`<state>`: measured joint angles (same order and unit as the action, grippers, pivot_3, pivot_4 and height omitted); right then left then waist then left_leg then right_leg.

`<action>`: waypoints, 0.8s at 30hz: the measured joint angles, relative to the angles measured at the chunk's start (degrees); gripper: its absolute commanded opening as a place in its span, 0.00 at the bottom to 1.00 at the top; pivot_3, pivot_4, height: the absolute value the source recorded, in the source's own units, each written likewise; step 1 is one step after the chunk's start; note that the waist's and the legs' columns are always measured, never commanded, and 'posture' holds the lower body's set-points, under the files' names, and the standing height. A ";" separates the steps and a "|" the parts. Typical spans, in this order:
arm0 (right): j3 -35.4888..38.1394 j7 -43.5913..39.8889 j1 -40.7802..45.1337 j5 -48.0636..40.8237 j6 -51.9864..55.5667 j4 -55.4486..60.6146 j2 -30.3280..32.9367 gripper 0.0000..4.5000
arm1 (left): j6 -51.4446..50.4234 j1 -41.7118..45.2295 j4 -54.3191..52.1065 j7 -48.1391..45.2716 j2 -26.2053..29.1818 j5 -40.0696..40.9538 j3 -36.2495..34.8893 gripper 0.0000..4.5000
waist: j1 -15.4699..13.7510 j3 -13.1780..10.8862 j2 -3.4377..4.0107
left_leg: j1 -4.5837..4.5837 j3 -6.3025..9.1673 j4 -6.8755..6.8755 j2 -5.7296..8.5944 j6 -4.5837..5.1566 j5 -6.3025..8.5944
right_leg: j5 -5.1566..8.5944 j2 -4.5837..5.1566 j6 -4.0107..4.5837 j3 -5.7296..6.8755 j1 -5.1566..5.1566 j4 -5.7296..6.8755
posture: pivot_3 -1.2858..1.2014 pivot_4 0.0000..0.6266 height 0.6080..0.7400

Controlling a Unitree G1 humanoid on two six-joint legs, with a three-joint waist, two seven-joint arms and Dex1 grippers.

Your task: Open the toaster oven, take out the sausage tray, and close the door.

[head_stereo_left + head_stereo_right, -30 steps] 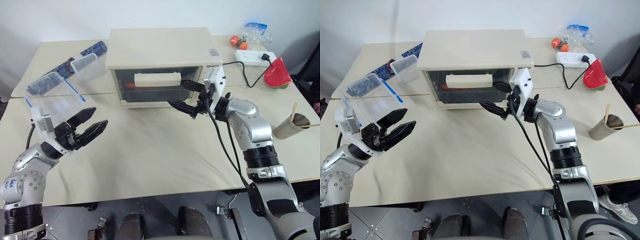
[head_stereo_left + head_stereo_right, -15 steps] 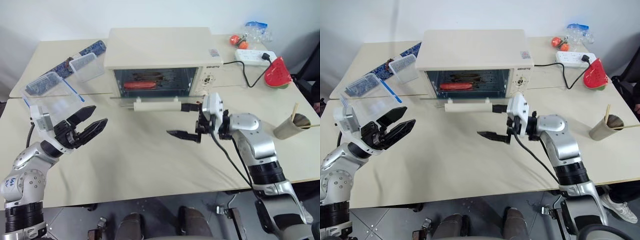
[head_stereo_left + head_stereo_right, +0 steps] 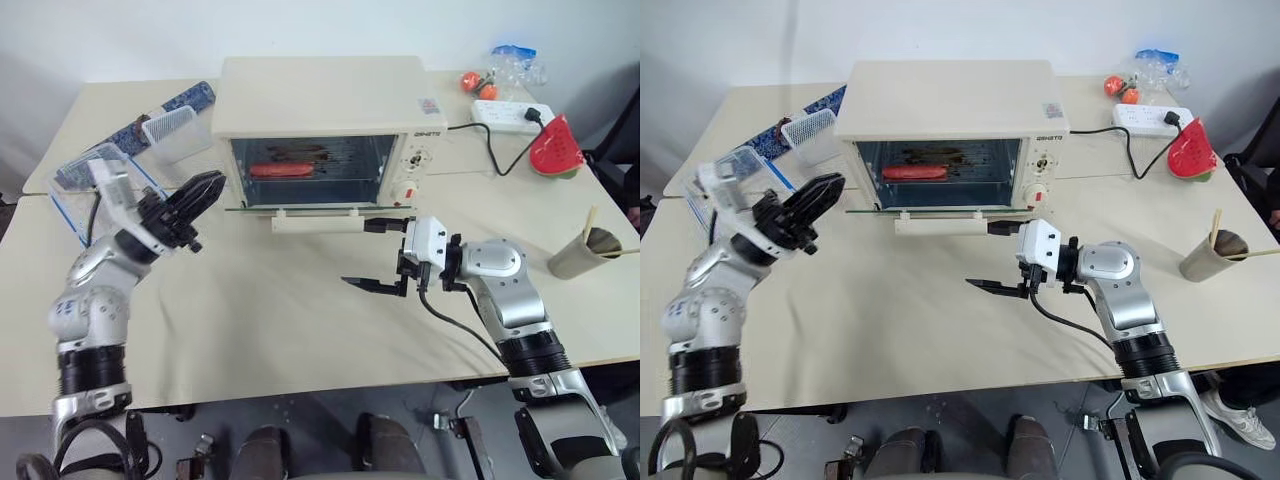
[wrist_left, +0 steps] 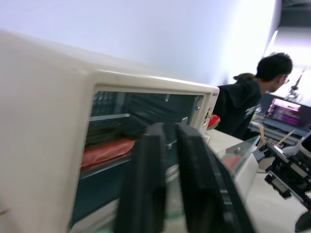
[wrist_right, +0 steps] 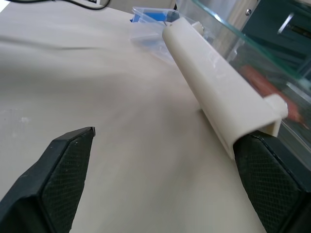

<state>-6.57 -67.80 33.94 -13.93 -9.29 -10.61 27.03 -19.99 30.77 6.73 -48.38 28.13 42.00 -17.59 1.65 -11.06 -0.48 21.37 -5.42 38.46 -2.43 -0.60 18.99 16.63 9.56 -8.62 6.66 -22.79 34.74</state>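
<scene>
Oven (image 3: pixel 320 120) at far centre of tabletop (image 3: pixel 280 320); door (image 3: pixel 312 207) partly open, slanted. Sausage tray (image 3: pixel 290 170) inside on rack, untouched. Left gripper (image 3: pixel 205 188) shut, empty, at left edge of door, aimed into cavity. Right gripper (image 3: pixel 385 255) wide open, empty; far finger just beside right end of handle (image 3: pixel 330 222).

Risks, judged:
- shut left gripper cannot take tray rim; must open first
- left reach may knock door edge or push tray deeper
- right finger may nudge handle, swing door up
</scene>
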 measured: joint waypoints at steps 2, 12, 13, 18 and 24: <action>-0.02 0.42 -0.06 0.03 -0.04 -0.02 -0.08 1.00 | 1.49 1.33 1.39 0.06 -1.68 -2.21 2.21 0.01 | -0.05 0.00 0.00 | 0.00 0.00 0.01 0.00 0.00 0.00 | 0.00 0.00 0.00 0.01 0.00 0.00 | 0.52 0.24 1.00; 5.41 2.96 -15.05 -1.86 5.33 12.69 7.85 1.00 | -1.36 2.09 2.81 -4.04 -0.16 -6.23 7.51 0.01 | -1.29 0.01 -0.02 | 0.11 0.05 0.16 0.00 0.07 0.04 | 0.00 0.00 0.00 0.02 0.00 -0.04 | 0.52 0.24 1.00; 7.38 3.21 -19.30 -2.01 5.61 14.05 9.98 1.00 | -2.57 1.33 2.56 -5.01 0.90 -6.09 7.49 0.01 | -1.64 0.01 -0.02 | 0.11 0.04 0.16 0.00 0.09 0.07 | 0.00 0.00 0.00 0.02 0.00 -0.05 | 0.52 0.24 1.00; 16.64 4.68 -34.49 -1.87 4.18 14.90 15.33 1.00 | -4.52 -2.55 2.66 -6.33 2.29 -6.60 7.73 0.01 | -1.96 0.00 -0.03 | 0.14 -0.04 0.49 -0.01 0.16 0.11 | 0.00 0.00 0.00 -0.01 0.15 -0.19 | 0.52 0.24 1.00; 19.01 11.16 -30.54 -0.66 2.28 16.40 14.68 1.00 | -3.50 -4.84 2.80 -6.13 0.54 -8.76 9.73 0.01 | -0.87 0.00 -0.03 | -0.14 -0.24 0.61 -0.09 0.15 0.07 | -0.07 -0.02 0.11 -0.25 0.25 0.00 | 0.52 0.24 1.00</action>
<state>12.44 -56.64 3.41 -14.59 -7.01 5.78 41.71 -23.49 25.93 9.53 -54.52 28.68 33.23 -7.86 0.78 -11.05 -0.50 21.22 -5.65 39.07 -2.52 -0.46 19.07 16.56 9.53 -8.51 6.41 -22.54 34.75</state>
